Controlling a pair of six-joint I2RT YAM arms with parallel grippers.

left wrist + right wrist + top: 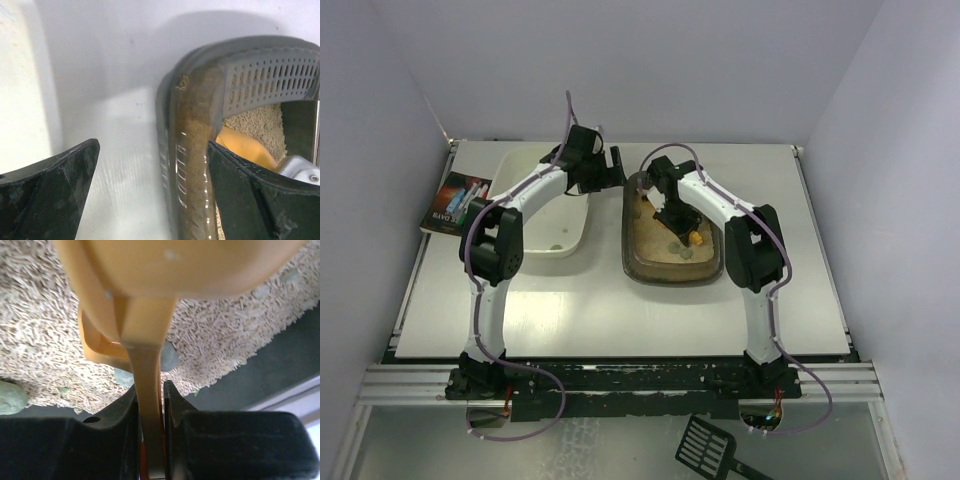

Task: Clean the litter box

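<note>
Pale walls close round a white desk (pixel 620 320), with the brown litter box (pixel 672 275) lying right of centre beside a white tub (pixel 548 228). From overhead the two arms merely crowd the box's far end, yet the left wrist view shows the left hand (pixel 152 165) spread wide and holding nothing, one finger (pixel 50 190) on either side of the box's rim. Only the right wrist view shows the right hand (pixel 149 390) pinched tight on the handle of a yellow scoop (pixel 175 265), over beige litter (pixel 40 315) and grey-green lumps (pixel 10 397)
</note>
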